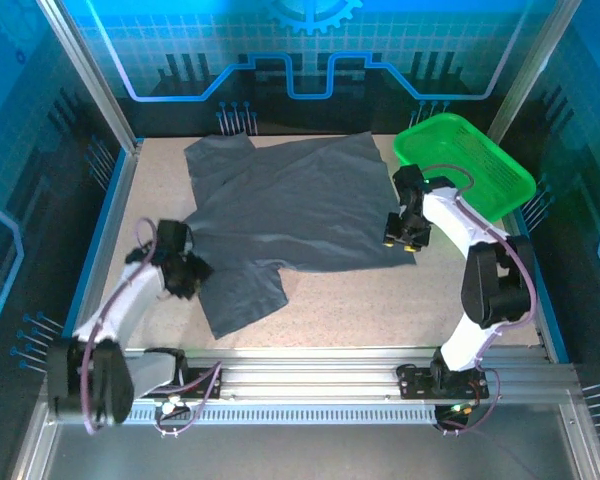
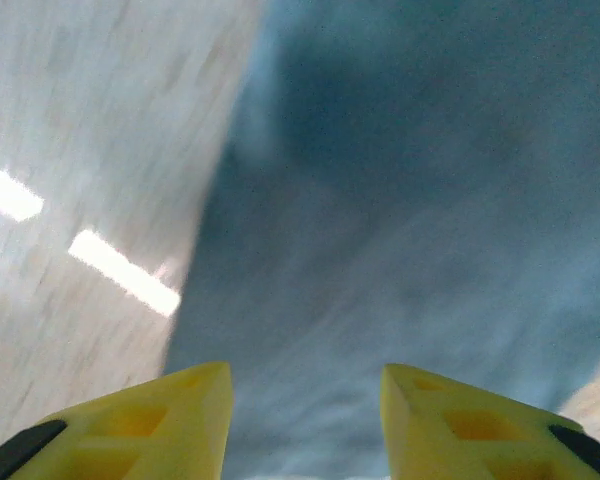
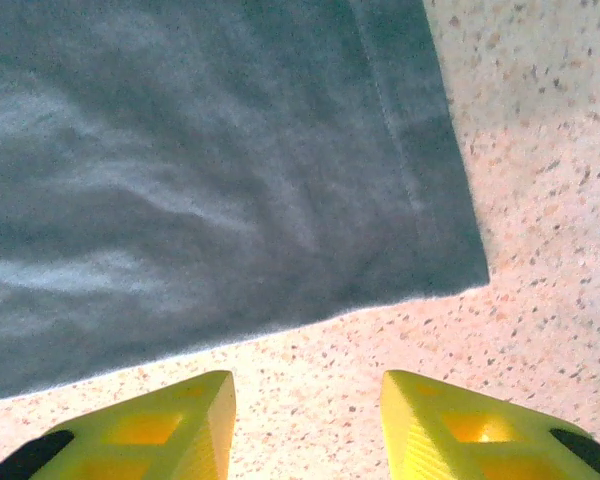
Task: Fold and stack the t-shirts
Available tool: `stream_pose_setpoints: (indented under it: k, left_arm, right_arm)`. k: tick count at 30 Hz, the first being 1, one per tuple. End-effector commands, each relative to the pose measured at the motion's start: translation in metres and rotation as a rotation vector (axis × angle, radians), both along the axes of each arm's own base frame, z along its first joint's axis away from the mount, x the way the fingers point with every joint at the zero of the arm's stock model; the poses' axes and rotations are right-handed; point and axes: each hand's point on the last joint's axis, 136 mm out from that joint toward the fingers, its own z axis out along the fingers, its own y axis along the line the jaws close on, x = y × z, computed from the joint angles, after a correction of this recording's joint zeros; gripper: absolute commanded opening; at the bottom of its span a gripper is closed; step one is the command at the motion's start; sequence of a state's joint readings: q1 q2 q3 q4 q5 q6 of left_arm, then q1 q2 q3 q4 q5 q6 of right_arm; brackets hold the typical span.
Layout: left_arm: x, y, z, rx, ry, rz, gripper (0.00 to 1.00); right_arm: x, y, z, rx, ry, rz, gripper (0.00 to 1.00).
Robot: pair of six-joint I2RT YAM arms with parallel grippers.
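Slate-grey, spread flat across the desk (image 1: 380, 310): the t-shirt (image 1: 300, 215). Left pincer (image 1: 187, 272) spread over its near-left flap, right pincer (image 1: 404, 240) spread just short of the near-right hem corner (image 3: 470, 270). Best to nip both edges low, lift together, fold evenly without dragging cloth.

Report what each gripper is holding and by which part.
Nothing is held. Both stand open: the left gripper over the t-shirt, the right gripper over bare table beside its corner.
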State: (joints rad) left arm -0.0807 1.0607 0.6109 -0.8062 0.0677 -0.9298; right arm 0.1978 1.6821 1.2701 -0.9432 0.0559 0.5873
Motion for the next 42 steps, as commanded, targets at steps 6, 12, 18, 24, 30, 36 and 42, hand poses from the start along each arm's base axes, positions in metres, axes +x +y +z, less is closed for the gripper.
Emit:
stream_pose_setpoints:
  k: [6, 12, 18, 24, 30, 36, 42]
  left_arm:
    - [-0.066, -0.023, -0.026, -0.075, 0.213, 0.133, 0.51]
    - [-0.05, -0.03, -0.042, -0.054, 0.229, 0.125, 0.51]
    - [-0.012, -0.045, -0.051, -0.067, 0.164, 0.115, 0.38]
    - [-0.003, -0.055, -0.029, -0.05, 0.134, 0.062, 0.0]
    - [-0.035, -0.057, -0.002, -0.1, 0.155, 0.044, 0.0]
    - [-0.054, -0.064, 0.013, -0.172, 0.164, 0.027, 0.0]
    - [-0.062, -0.075, 0.021, -0.194, 0.169, -0.028, 0.0]
  right_arm:
    - [0.002, 0.022, -0.008, 0.103, -0.015, -0.028, 0.43]
    - [-0.006, 0.022, -0.009, 0.108, -0.009, -0.009, 0.43]
    - [-0.014, 0.016, -0.011, 0.091, -0.006, -0.024, 0.43]
    - [-0.02, -0.02, -0.022, 0.031, 0.02, -0.173, 0.43]
    - [-0.006, -0.048, -0.042, 0.048, 0.038, -0.304, 0.42]
    - [-0.012, -0.059, -0.057, 0.029, 0.103, -0.357, 0.42]
    - [-0.017, -0.061, -0.063, 0.058, 0.087, -0.392, 0.43]
